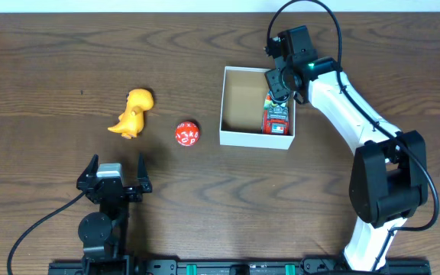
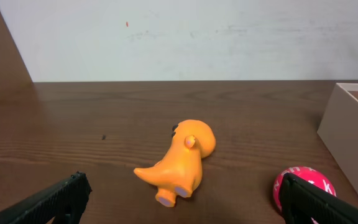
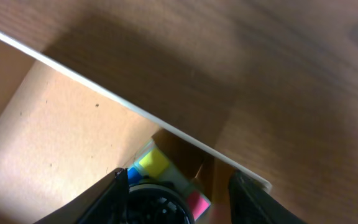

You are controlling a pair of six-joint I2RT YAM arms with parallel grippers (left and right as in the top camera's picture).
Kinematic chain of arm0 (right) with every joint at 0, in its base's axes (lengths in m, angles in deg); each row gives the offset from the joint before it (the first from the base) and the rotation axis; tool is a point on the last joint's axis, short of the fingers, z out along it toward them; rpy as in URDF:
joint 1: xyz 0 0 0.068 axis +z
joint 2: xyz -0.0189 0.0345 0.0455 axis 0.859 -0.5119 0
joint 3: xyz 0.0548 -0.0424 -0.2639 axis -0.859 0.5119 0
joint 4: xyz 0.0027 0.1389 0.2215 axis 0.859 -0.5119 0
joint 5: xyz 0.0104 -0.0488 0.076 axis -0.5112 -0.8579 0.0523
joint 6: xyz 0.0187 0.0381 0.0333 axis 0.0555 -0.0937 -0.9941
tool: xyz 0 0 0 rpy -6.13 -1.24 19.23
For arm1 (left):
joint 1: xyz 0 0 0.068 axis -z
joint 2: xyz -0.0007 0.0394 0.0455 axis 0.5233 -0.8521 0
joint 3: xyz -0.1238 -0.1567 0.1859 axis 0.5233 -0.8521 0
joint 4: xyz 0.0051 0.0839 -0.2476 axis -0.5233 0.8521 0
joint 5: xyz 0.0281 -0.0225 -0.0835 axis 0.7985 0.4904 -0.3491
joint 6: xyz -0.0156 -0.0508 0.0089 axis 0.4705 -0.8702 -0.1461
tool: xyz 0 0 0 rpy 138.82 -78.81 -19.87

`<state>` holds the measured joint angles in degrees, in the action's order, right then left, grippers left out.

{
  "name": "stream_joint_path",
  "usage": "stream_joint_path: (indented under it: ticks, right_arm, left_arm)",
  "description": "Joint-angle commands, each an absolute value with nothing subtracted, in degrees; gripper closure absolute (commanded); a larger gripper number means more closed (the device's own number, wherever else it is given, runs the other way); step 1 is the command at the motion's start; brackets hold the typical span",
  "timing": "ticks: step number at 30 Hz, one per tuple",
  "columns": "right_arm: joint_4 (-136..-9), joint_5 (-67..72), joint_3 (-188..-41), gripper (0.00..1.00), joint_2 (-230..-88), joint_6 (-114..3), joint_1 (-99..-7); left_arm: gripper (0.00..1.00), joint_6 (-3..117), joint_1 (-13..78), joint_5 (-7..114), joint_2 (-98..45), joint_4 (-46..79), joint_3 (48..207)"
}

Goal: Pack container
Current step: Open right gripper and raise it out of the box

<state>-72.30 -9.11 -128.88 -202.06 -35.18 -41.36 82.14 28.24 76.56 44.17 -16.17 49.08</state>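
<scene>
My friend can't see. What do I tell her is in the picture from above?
The right gripper reaches into the right side of a white container, just above a red toy lying inside. Left of it on the brown table lie a yellow dinosaur and a red ball, and the left gripper sits open, empty, below them.

Open square white-walled container [image 1: 250,138], brown inside, upright, red toy [image 1: 277,121] against its right wall.
</scene>
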Motion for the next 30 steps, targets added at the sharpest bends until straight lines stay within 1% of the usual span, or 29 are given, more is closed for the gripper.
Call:
stream_joint_path:
  ticks: [1,6,8,11,14,17,20,24,28,29,30]
  right_arm:
    - [-70.6,-9.9,-128.6,0.45,-202.4,-34.0,-42.7]
    - [-67.7,-9.2,-128.6,0.45,-202.4,-33.9,-42.8]
    - [-66.3,-6.9,-129.0,0.45,-202.3,-34.0,-42.7]
    - [-65.8,-6.5,-132.1,0.45,-202.0,-38.6,-42.7]
    - [-66.0,-9.8,-136.4,0.39,-201.2,-40.8,-43.0]
    - [-69.3,-20.5,-140.2,0.30,-200.6,-42.1,-44.2]
    - [-73.3,-29.3,-142.1,0.25,-200.5,-42.1,-46.6]
    - [-75.1,-29.5,-142.1,0.19,-200.4,-41.8,-50.6]
    - [-74.5,-26.1,-142.1,0.19,-200.4,-41.8,-54.7]
    - [-74.2,-24.6,-142.1,0.18,-200.4,-41.8,-55.5]
    - [-74.0,-24.0,-142.1,0.13,-200.4,-41.8,-56.2]
  left_arm:
    - [0.02,82.1,28.4,75.9,44.5,-14.1,48.2]
    - [0.02,82.1,28.4,75.9,44.5,-14.1,48.2]
    - [0.02,82.1,28.4,75.9,44.5,-14.1,48.2]
    - [0.02,82.1,28.4,75.9,44.5,-14.1,48.2]
    - [0.02,82.1,28.4,75.9,44.5,-14.1,48.2]
    - [0.02,82.1,28.4,75.9,44.5,-14.1,48.2]
    - [0.02,82.1,28.4,75.9,44.5,-14.1,48.2]
    - [0.02,82.1,28.4,75.9,44.5,-14.1,48.2]
    - [0.02,82.1,28.4,75.9,44.5,-14.1,48.2]
    - [0.02,82.1,28.4,75.9,44.5,-14.1,48.2]
    - [0.02,82.1,28.4,75.9,44.5,-14.1,48.2]
